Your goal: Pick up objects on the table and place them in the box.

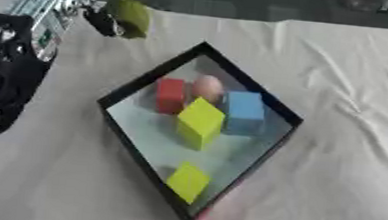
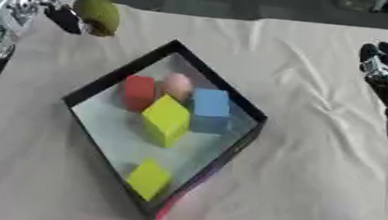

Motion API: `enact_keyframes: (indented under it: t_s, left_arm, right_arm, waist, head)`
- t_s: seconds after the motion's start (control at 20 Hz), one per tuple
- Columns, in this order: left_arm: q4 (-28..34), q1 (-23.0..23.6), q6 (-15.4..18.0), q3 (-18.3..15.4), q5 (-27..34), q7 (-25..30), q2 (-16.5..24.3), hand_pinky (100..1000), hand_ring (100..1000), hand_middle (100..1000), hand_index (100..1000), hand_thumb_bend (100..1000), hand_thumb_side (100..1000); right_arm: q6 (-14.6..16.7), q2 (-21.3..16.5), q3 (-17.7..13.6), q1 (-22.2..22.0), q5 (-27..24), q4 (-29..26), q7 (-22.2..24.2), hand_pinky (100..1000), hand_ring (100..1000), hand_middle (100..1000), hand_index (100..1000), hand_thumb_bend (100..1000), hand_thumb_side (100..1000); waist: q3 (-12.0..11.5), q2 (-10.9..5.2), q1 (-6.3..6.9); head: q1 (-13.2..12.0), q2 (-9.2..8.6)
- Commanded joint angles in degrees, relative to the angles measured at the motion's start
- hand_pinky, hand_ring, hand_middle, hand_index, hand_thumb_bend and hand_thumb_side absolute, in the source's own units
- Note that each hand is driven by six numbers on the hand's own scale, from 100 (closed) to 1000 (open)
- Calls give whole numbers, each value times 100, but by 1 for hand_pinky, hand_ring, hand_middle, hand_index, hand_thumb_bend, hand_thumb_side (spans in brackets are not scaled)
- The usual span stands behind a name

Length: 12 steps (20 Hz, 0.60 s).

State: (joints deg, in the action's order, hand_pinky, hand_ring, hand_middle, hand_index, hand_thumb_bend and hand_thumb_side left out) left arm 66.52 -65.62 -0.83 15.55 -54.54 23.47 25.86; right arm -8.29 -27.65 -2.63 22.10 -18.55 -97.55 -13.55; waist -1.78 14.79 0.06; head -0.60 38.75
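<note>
- Where the black-rimmed box sits cornerwise on your cloth-covered bench, its nearest corner points toward you and holds a flat yellow-green block lying on the pale floor.
- Further in, near the middle of the box, you have a larger yellow-green cube standing on the floor, one edge facing you.
- Just behind that cube, a red block stands to its left and a blue cube to its right; whether they touch the yellow-green cube you cannot tell.
- Between the red and blue ones, at the back, sits a pale pink egg-shaped thing; its lower part is hidden behind the yellow-green cube.
- At the right edge, beyond the box, your right robot hand rests over the cloth, dark fingers relaxed and spread, holding nothing; the left eye view cuts most of it off.
- At the far left corner, outside the box, your left robot hand has its fingers curled round a green rounded fruit-like thing. The fingers themselves are blurred and partly hidden by the arm.
</note>
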Motion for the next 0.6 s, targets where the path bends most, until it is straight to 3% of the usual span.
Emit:
enact_keyframes:
  t_s: [0.05, 0.2, 0.3, 0.45, 0.6]
  left_arm:
    - [1379, -59, 89, 429, 761, 452, 353, 796, 796, 711, 521, 305, 100]
    - [2200, 16, 18, 880, 1485, 1067, 364, 793, 794, 710, 524, 268, 100]
    - [2345, 121, -147, 1015, 1727, 1329, 172, 789, 792, 705, 520, 220, 100]
    - [2074, 280, -343, 1064, 1601, 1258, -224, 783, 787, 701, 520, 211, 100]
    - [1558, 302, -255, 1265, 1216, 1055, -510, 786, 790, 715, 559, 297, 100]
  right_arm:
    - [22, -219, -108, 48, -64, -161, -79, 887, 790, 760, 847, 323, 433]
    - [30, -239, -117, 75, -90, -181, -103, 887, 790, 760, 847, 319, 424]
    - [32, -242, -109, 91, -105, -196, -103, 887, 790, 760, 846, 317, 424]
    - [23, -224, -91, 92, -119, -210, -94, 887, 790, 760, 846, 319, 424]
    - [12, -219, -80, 88, -119, -213, -94, 887, 790, 760, 846, 337, 415]
  waist:
    - [-20, -148, 14]
    - [-38, -170, 16]
    - [-48, -181, 8]
    - [-58, -189, -19]
    - [-59, -199, -27]
  head:
    - [60, 21]
    - [68, 20]
    - [55, 14]
    - [48, -3]
    - [44, 8]
